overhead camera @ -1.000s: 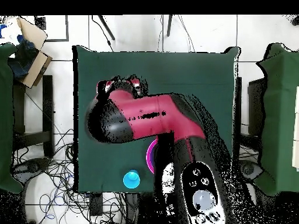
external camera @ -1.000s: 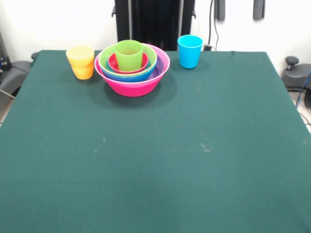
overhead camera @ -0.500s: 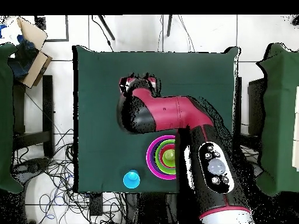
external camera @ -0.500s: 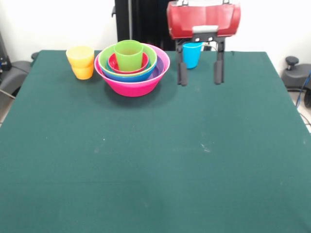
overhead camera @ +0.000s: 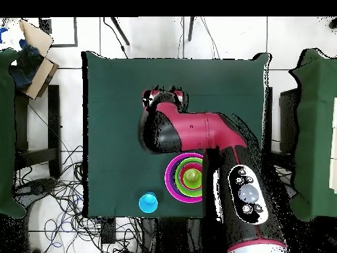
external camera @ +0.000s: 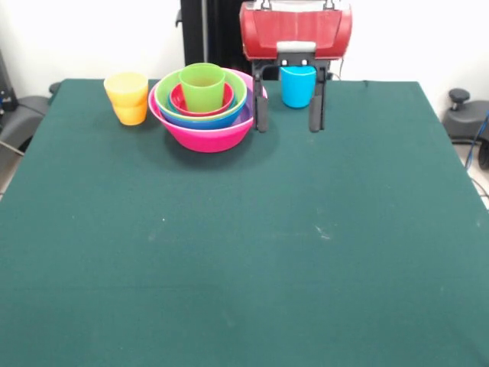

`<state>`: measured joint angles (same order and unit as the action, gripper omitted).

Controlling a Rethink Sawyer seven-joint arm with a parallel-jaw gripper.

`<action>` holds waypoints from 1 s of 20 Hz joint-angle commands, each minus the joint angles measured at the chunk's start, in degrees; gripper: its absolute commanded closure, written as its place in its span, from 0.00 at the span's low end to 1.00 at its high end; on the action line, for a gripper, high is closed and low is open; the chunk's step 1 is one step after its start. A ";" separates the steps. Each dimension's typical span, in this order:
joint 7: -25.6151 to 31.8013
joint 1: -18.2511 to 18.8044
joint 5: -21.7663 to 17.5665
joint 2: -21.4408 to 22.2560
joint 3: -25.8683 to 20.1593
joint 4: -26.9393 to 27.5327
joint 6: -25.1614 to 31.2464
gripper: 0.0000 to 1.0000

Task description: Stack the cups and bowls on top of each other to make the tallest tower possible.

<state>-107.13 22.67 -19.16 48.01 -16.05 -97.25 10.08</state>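
Observation:
The tower stands at the table's far side: a large pink bowl (external camera: pixel 206 134) holding purple, blue, light green and red-pink bowls, with a green cup (external camera: pixel 202 86) upright in the middle. It also shows in the overhead view (overhead camera: pixel 189 176). A blue cup (external camera: pixel 298 86) stands alone to the right of it, and shows in the overhead view (overhead camera: pixel 148 202). A yellow cup (external camera: pixel 127 86) sits nested on an orange cup (external camera: pixel 131 115) left of the tower. My gripper (external camera: pixel 287 126) hangs open and empty, in front of the blue cup and just right of the tower.
The red arm (overhead camera: pixel 197 132) reaches over the table's middle in the overhead view and hides the yellow and orange cups. The green table (external camera: pixel 244 252) stretches toward the camera. Its far edge lies just behind the cups.
The gripper came into the front view from above, then moved left toward the tower. The cups and bowls have not moved.

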 commanded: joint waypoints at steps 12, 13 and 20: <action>-5.96 -4.57 -1.59 15.66 5.59 -17.44 2.46 0.00; -6.49 -5.02 -2.80 15.08 6.59 -18.10 -1.08 0.00; -6.58 -3.96 -3.99 18.12 7.14 -25.51 -7.50 0.00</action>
<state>-107.13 18.50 -18.23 65.91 -10.05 -111.85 6.12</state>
